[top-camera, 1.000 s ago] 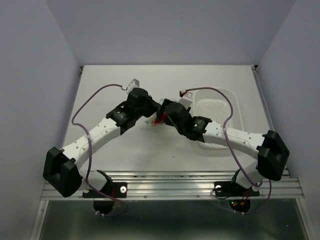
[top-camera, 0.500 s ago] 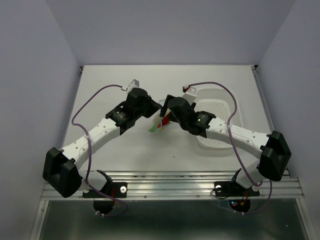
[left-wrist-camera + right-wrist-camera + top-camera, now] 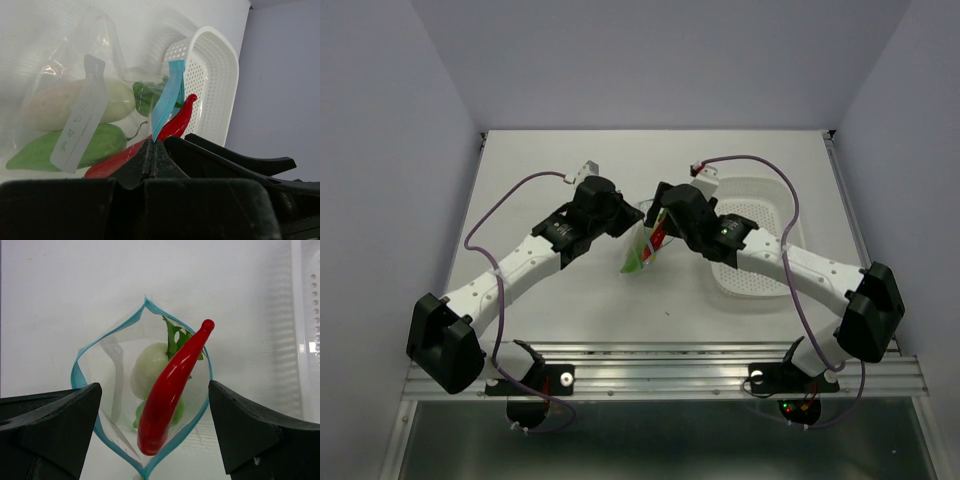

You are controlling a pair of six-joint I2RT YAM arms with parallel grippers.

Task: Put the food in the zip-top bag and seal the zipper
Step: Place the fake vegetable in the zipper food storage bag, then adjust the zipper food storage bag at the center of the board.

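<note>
left gripper point(image 3: 151, 146): jaws pinched shut on the zipper point(image 3: 167, 95). right gripper point(image 3: 154, 390): jaws spread wide, holding nothing, one either side of the zip-top bag point(image 3: 102, 365) mouth, which gapes. radish point(image 3: 150, 367), chili point(image 3: 172, 385) and green pod point(image 3: 50, 150) are inside, with the chili tip at the rim. bag at mid-desk point(image 3: 570, 160), just left of the white basket point(image 3: 760, 215) by the right edge.

Clear crinkly plastic zip-top bag point(image 3: 50, 65): film is creasing and glinting glossily. Light-blue zipper strip point(image 3: 167, 95): smooth plastic, is looking semi-matt. Slim red toy chili point(image 3: 170, 390): plastic is gleaming with high gloss. White toy radish point(image 3: 45, 105) and flat green toy pod point(image 3: 35, 152): smooth, are showing a soft sheen. White perforated plastic basket point(image 3: 210, 75), right: is reading matt. White table point(image 3: 620, 300): is appearing smooth, matt. Ribbed metal rail point(image 3: 660, 375), near edge: is shining dully.
</note>
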